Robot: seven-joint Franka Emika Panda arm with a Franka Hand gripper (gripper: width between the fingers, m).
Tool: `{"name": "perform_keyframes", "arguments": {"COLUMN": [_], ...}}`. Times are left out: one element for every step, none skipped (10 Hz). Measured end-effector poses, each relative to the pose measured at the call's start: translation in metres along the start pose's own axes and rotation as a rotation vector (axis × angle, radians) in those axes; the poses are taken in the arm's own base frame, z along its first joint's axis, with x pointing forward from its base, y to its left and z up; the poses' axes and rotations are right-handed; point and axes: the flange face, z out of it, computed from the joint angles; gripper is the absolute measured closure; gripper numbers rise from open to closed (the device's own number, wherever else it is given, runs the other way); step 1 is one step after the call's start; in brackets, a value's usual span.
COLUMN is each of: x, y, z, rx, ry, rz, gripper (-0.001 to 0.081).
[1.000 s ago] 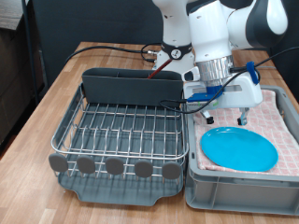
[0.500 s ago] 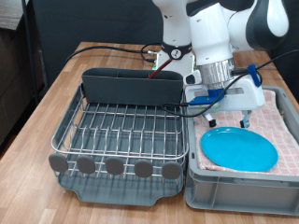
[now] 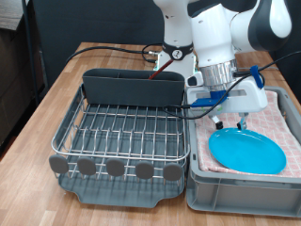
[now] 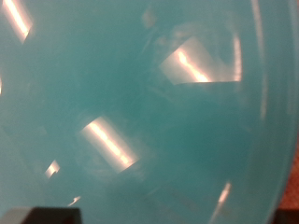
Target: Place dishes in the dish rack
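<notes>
The round bright-blue plate (image 3: 249, 153) lies in the grey tub on the pink checked cloth, at the exterior view's right. My gripper (image 3: 230, 125) hangs just over the plate's far edge, fingers pointing down and apart, their tips at or touching the rim. The wrist view is filled by the plate's blue surface (image 4: 140, 103) at very close range; a dark finger shows at its bottom edge. The silver wire dish rack (image 3: 122, 132) on its dark grey tray stands empty at the exterior view's left. The white cup and wooden spoon are out of view.
The grey tub (image 3: 235, 193) with the pink checked cloth (image 3: 282, 113) sits against the rack's right side. The rack's grey utensil trough (image 3: 132, 87) runs along its far side. Cables (image 3: 122, 49) lie on the wooden table behind it.
My gripper has stayed at the same height over the plate's far edge and its fingers stand closer together. The plate has shifted slightly toward the exterior view's right.
</notes>
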Motion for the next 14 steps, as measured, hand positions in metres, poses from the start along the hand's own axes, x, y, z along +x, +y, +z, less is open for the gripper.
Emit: {"name": "perform_keyframes", "arguments": {"x": [-0.0004, -0.0009, -0.0011, -0.0009, -0.0009, -0.0009, -0.0009, -0.0009, -0.0009, -0.0009, -0.0005, 0.0009, 0.0036, 0.0066], "y": [0.0006, 0.001, 0.0005, 0.0, -0.0003, -0.0003, -0.0003, -0.0003, -0.0004, -0.0004, -0.0006, -0.0017, -0.0037, -0.0064], "z": [0.0003, 0.0005, 0.0005, 0.0005, 0.0006, 0.0006, 0.0006, 0.0006, 0.0006, 0.0006, 0.0003, -0.0005, -0.002, -0.0041], "rx": [-0.001, 0.0, 0.002, 0.003, 0.004, 0.004, 0.004, 0.004, 0.004, 0.004, 0.005, 0.005, 0.003, -0.003], "ry": [-0.001, -0.002, -0.003, -0.004, -0.003, -0.003, -0.003, -0.003, -0.003, -0.003, -0.001, 0.005, 0.018, 0.036], "rz": [0.001, 0.004, 0.003, 0.0, 0.0, 0.0, 0.0, 0.0, 0.0, 0.0, 0.0, -0.002, -0.005, -0.007], "gripper": [0.0334, 0.0496, 0.0669, 0.0669, 0.078, 0.078, 0.0794, 0.0794, 0.0794, 0.0794, 0.0795, 0.0795, 0.0796, 0.0796]}}
